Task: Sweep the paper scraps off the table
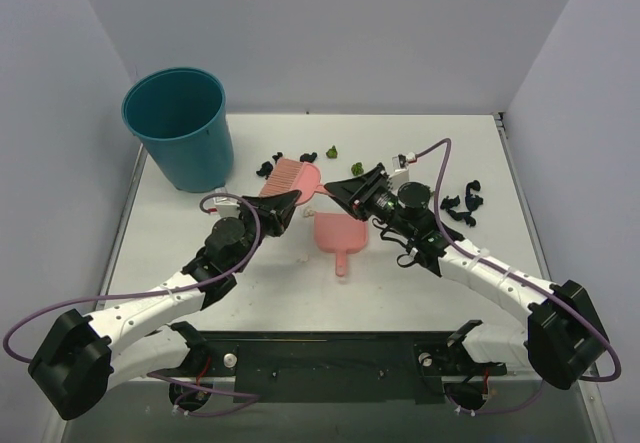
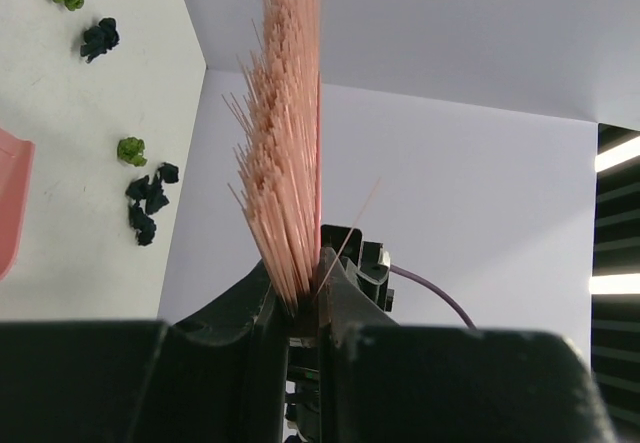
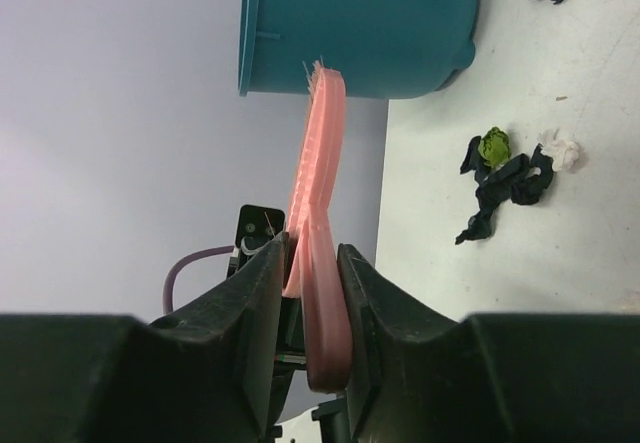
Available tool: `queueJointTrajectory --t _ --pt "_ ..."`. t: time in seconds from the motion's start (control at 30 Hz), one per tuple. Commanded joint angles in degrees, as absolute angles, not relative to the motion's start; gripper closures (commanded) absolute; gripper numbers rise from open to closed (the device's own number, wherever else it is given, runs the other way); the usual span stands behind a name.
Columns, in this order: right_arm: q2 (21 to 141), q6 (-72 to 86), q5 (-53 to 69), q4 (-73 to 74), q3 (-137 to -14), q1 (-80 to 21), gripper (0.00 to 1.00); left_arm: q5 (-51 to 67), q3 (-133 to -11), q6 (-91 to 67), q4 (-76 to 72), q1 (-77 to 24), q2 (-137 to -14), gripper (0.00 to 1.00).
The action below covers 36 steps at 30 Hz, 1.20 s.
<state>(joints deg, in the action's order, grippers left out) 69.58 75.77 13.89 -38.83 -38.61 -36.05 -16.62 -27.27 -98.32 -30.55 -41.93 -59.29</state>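
Note:
The pink brush (image 1: 290, 176) hangs over the table (image 1: 420, 293), held from both sides. My left gripper (image 1: 288, 203) is shut on its bristles (image 2: 290, 153); its jaws (image 2: 310, 298) pinch their base. My right gripper (image 1: 342, 189) is shut on the brush handle (image 3: 325, 293). The pink dustpan (image 1: 338, 235) lies flat on the table just below the brush. Paper scraps lie behind the brush: black ones (image 1: 266, 168), two green ones (image 1: 332, 151). Another black cluster (image 1: 462, 203) lies to the right. Scraps also show in the left wrist view (image 2: 146, 201) and in the right wrist view (image 3: 505, 178).
A teal bucket (image 1: 182, 125) stands at the table's back left, also in the right wrist view (image 3: 360, 23). Pale walls enclose the table on three sides. The arms' black base rail (image 1: 340, 363) runs along the near edge.

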Motion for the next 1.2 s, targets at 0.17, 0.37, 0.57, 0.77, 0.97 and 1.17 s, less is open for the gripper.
queueJointTrajectory --t 0.17,0.37,0.57,0.77,0.97,1.17 --pt "70.0 75.7 13.2 -42.7 -42.0 -36.2 0.97 -17.2 -26.4 -97.6 -36.6 -42.3 -58.9 1.00" --pt "68.4 72.9 11.3 -37.9 -42.8 -36.1 1.00 -12.9 -29.3 -95.6 -28.6 -42.0 -58.6 0.54" --pt "62.9 62.1 5.5 -14.6 -47.2 -34.9 1.00 -13.8 -40.2 -78.8 2.3 -42.0 -55.0 0.27" --pt "58.9 49.0 1.0 7.3 -53.3 -31.4 1.00 -14.7 -48.0 -63.8 22.6 -43.0 -59.5 0.21" --pt "58.1 40.9 -8.8 25.9 -61.2 -28.0 1.00 -21.2 -58.0 -54.1 32.7 -52.5 -71.6 0.20" --pt "57.7 36.8 -13.8 34.6 -65.0 -25.3 1.00 -22.9 -66.9 -50.5 35.9 -59.8 -85.8 0.20"
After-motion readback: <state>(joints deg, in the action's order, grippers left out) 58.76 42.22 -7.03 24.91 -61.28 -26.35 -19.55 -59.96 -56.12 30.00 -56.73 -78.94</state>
